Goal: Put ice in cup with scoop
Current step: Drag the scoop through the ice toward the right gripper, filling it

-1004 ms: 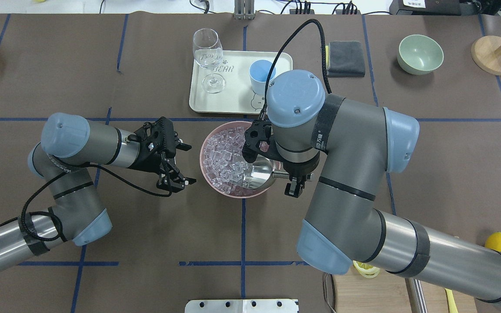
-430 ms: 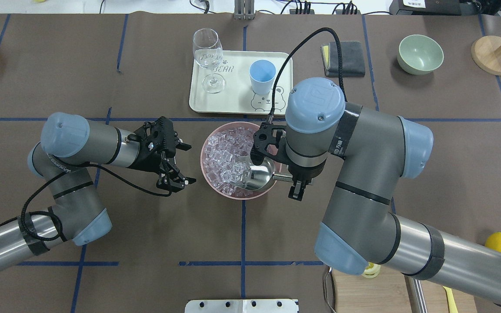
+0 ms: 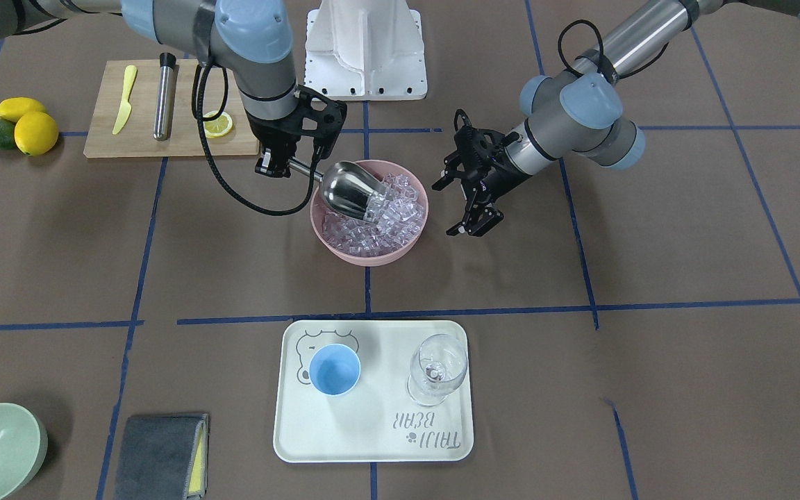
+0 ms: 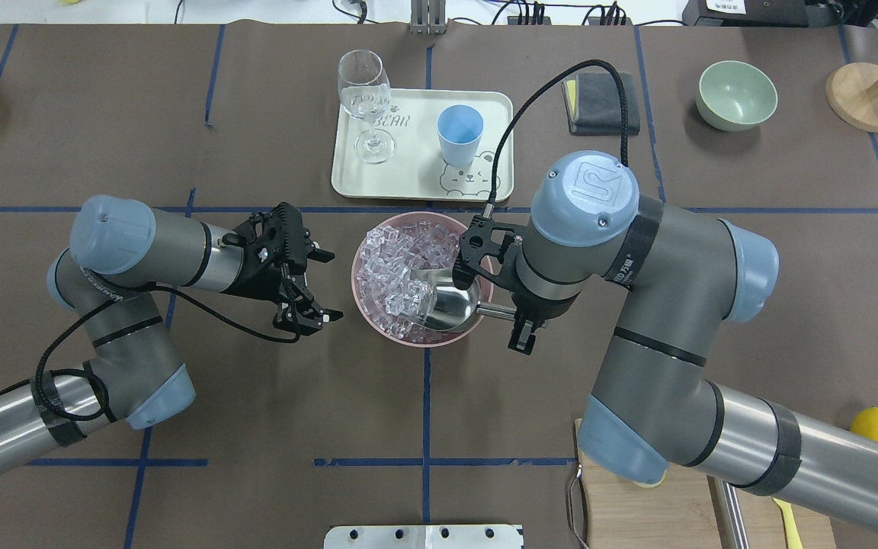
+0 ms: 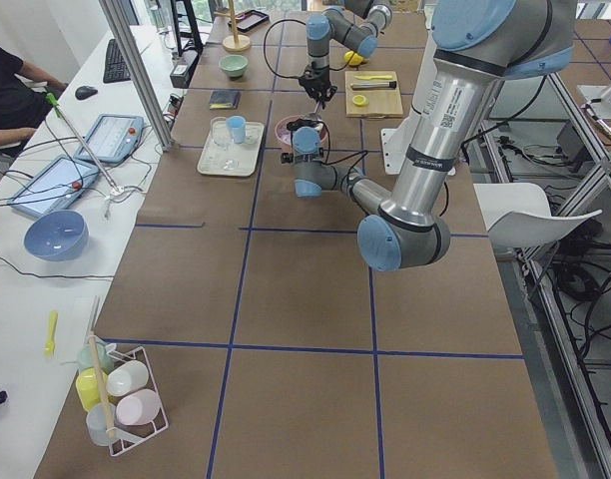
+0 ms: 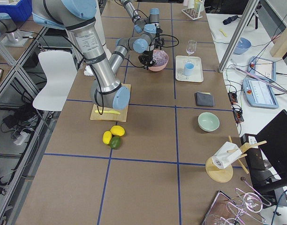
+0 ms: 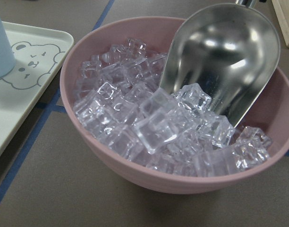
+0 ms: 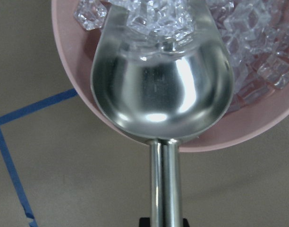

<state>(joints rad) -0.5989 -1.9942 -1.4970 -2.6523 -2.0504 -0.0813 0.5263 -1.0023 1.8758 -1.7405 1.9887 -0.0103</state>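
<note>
The ice (image 4: pixel 393 263) is a heap of clear cubes in a pink bowl (image 4: pixel 363 305) at the table's middle. It also shows in the front view (image 3: pixel 389 215) and the left wrist view (image 7: pixel 154 127). The steel scoop (image 4: pixel 450 305) lies tilted in the bowl with its mouth in the cubes, as the right wrist view (image 8: pixel 158 90) shows. My right gripper (image 4: pixel 519 332) is shut on the scoop's rod handle (image 8: pixel 164 189) just outside the rim. My left gripper (image 4: pixel 332 286) is open and empty, left of the bowl. The light-blue cup (image 4: pixel 459 133) stands upright on the tray.
A cream tray (image 4: pixel 408 179) behind the bowl also holds a wine glass (image 4: pixel 366 99). A grey cloth (image 4: pixel 607 103) and a green bowl (image 4: pixel 736 95) lie at the back right. A cutting board (image 3: pixel 185 142) with knife, steel cylinder and lemon slice sits near my right arm.
My right arm's elbow and wrist have swung to the right. The scoop has stayed in the bowl with its mouth in the ice. The left arm has not moved.
</note>
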